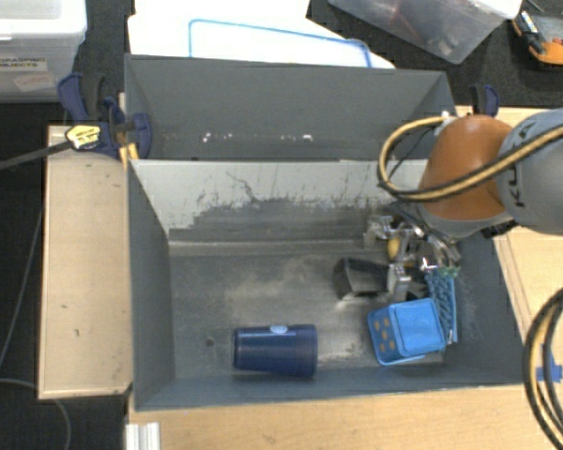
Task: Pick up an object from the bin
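In the grey metal bin (150, 279) we count one dark blue cylinder (275, 351), one bright blue perforated plastic box (408, 331) and one small black angular piece (358, 277).

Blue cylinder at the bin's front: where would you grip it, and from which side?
Probably from straight above, closing across the round body midway along. The cylinder lies on its side, long axis left to right in the view, apart from the blue box. The front wall is close, so a sideways approach looks cramped.
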Robot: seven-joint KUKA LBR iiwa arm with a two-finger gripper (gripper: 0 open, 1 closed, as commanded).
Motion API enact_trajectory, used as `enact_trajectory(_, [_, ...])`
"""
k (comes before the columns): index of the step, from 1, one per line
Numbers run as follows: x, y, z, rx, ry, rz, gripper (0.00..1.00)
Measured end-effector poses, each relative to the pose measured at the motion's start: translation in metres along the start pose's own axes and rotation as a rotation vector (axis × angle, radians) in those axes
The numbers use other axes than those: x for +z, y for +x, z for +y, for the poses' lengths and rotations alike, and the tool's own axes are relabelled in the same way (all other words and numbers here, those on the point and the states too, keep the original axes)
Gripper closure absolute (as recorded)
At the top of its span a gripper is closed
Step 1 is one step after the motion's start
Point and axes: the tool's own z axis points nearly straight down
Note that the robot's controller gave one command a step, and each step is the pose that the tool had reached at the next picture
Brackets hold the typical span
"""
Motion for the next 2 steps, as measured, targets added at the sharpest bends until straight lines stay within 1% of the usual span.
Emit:
enact_trajectory(1, [-0.029, 0.013, 0.030, 0.355, -0.001, 0.009, 0.00])
enact_trajectory(2, [-0.004, 0.000, 0.002, 0.044, 0.001, -0.004, 0.00])
